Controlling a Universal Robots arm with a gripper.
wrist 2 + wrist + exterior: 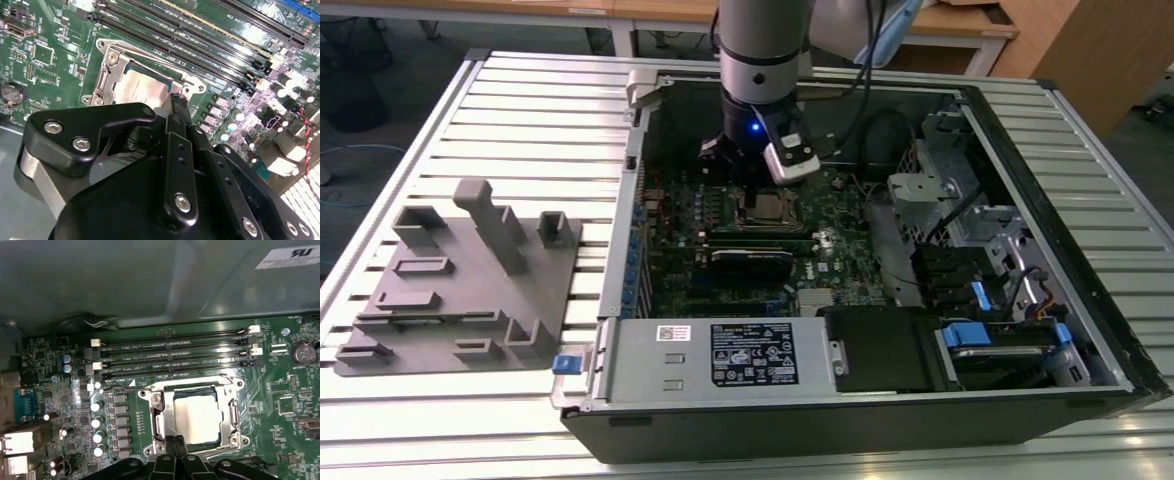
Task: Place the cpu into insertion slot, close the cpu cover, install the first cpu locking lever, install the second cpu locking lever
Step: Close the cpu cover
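Hanging with fingers pressed together (nothing held), gripper (177,102) tip at the rim of the cover (234,415). Cover lies flat around the chip (197,417); chip seated in the socket (766,209). In the exterior view, gripper tip at the socket's nine o'clock; grey rack (460,280) at nine o'clock of the computer case (854,430).

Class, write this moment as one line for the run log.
cpu: seated in insertion slot | cpu cover: down over cpu | gripper: shut, at cover's edge
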